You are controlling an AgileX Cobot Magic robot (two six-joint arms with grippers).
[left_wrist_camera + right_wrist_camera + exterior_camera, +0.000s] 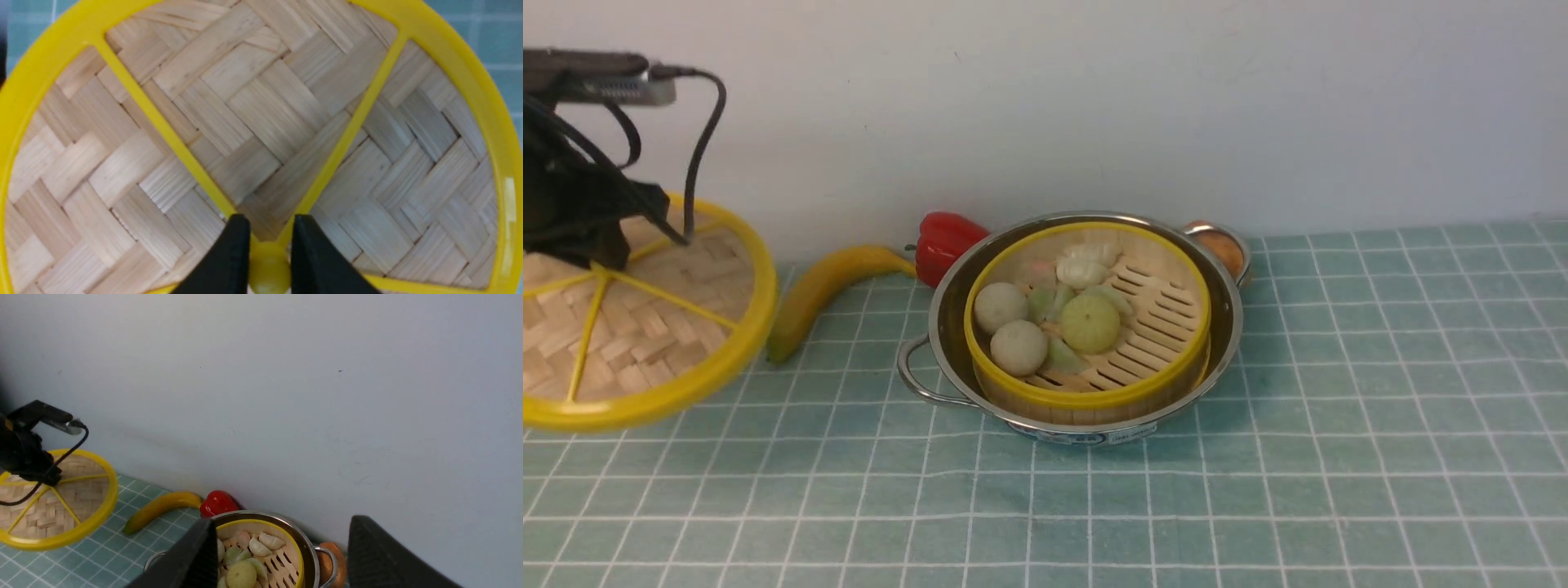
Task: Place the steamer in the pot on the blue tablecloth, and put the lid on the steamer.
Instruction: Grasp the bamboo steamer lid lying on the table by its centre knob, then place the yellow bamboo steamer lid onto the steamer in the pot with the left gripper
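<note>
Blue checked tablecloth (1258, 506) up front across the counter. Mid-cloth sits the pot (1227, 322), and the steamer (1086, 398) is already inside it, buns showing. Far left is the lid (645, 327), tipped toward us, with the left fingers (229, 257) pinched tight on its little yellow knob (269, 271). Right fingers (192, 555) gape wide, holding nothing. The steamer lies well off to the lid's right, so that's the left arm's carry, I'd say. The pot's blue label (1086, 437) is too small to read.
</note>
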